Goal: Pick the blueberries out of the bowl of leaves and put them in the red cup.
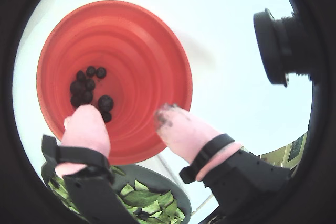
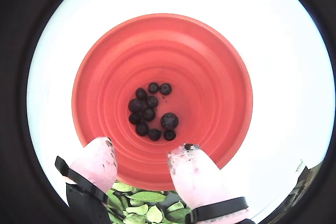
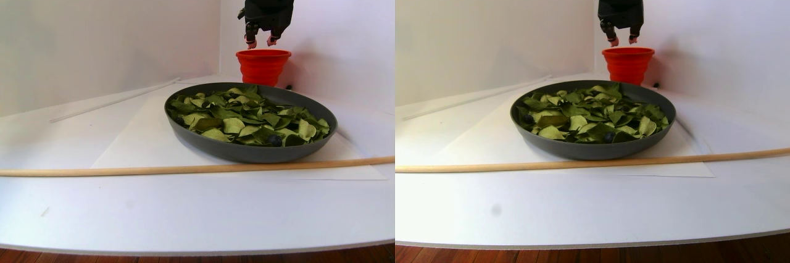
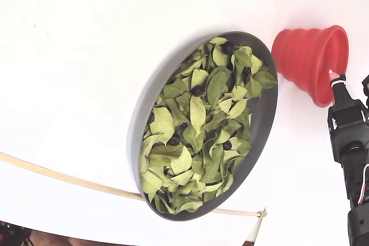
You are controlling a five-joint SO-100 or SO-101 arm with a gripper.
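White table (image 3: 185,213), wooden rod (image 3: 154,168) before bowl (image 3: 247,152).

Matt, ribbed red cup (image 2: 210,66) of soft-looking plastic; matt dark grey bowl (image 3: 247,150); pale wooden rod (image 3: 154,168); smooth white table (image 3: 185,213); pink, soft-looking fingertips (image 2: 97,161), smudged dark.

Black end effector (image 2: 142,153), pink dark-smudged fingertips (image 2: 191,174), black straps around them, black arm body, thin cables
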